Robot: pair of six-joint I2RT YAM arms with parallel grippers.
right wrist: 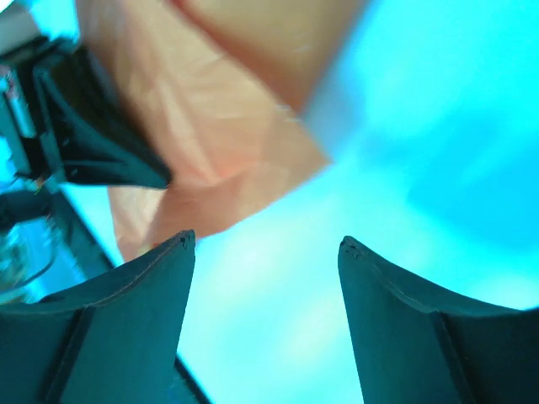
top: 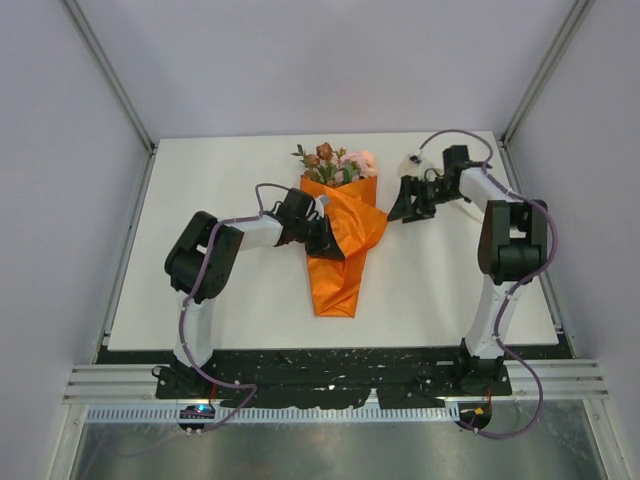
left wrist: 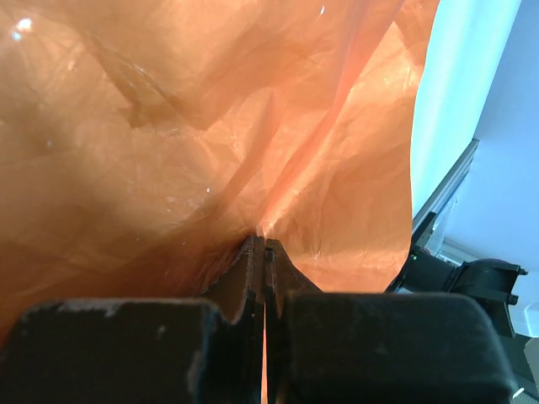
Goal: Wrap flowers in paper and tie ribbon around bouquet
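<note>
In the middle of the table (top: 200, 300) the paper (top: 338, 275) already forms a cone around the flowers (top: 335, 162), its point toward the near edge. The left gripper (top: 325, 238) pinches a fold of it. Farther right, the right gripper (top: 407, 203) stands wide and empty. No ribbon is tied yet.

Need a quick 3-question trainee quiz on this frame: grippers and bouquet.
1. True or false: the left gripper is shut on a fold of the paper.
2. Pick one. The right gripper is:
A) open, with nothing between its fingers
B) shut on the ribbon
C) shut on the paper
3. Fill in: in the top view, the flowers show above the ___ end of the bouquet.

Key: 1 true; 2 A; 3 wide.
</note>
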